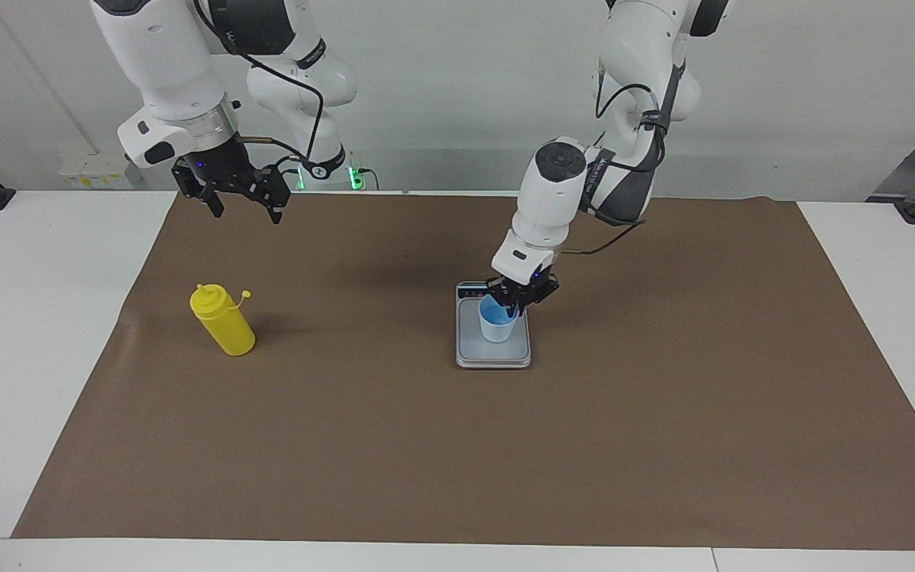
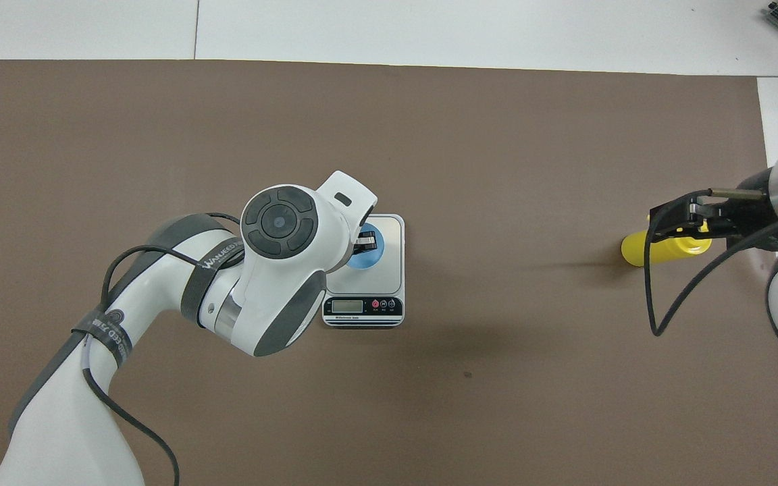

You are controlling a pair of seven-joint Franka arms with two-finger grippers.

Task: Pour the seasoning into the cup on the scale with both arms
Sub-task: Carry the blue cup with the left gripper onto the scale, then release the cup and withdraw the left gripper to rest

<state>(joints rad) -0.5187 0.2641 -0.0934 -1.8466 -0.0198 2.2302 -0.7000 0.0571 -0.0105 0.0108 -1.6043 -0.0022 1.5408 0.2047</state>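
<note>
The light blue cup (image 1: 496,322) is upright on or just above the platform of the silver scale (image 1: 507,355). My left gripper (image 1: 516,297) is opening at the cup's rim, one finger inside it. In the overhead view my left arm covers part of the cup (image 2: 366,255) over the scale (image 2: 386,270). The yellow seasoning bottle (image 1: 222,321) stands upright on the brown mat toward the right arm's end, its small cap hanging open. My right gripper (image 1: 244,208) is open and empty, waiting high in the air; in the overhead view the right gripper (image 2: 677,225) partly covers the bottle (image 2: 659,250).
A brown mat (image 1: 457,445) covers most of the white table. The scale's display strip (image 2: 363,307) is on its edge nearest the robots. A black cable (image 2: 652,297) hangs from the right arm.
</note>
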